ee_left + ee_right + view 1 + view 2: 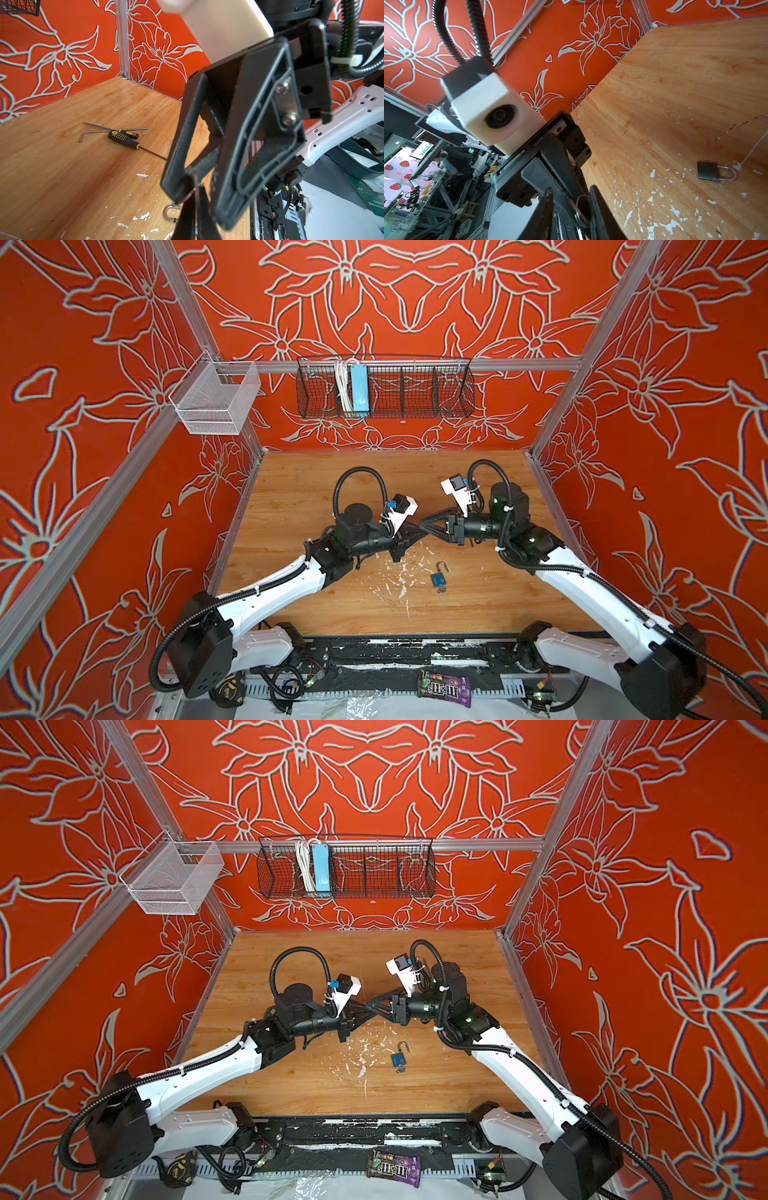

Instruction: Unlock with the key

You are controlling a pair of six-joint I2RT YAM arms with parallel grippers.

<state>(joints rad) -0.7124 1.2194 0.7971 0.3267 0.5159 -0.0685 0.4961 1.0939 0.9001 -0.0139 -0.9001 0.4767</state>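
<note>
The padlock (438, 580) lies flat toward the front of the table (478, 605), its long axis front to back and its shackle pointing away from the front edge. Beyond it the grippers meet tip to tip. The left gripper (419, 530) is clamped on the key ring (581, 206), and the right gripper (427, 524) holds its jaws apart around it. The padlock lies frontward of both, nearer the right one.

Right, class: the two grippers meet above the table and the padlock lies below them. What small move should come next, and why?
Probably close the right gripper on the key ring: the ring sits between its open jaws, held by the shut left gripper, and the padlock lies untouched below.
</note>
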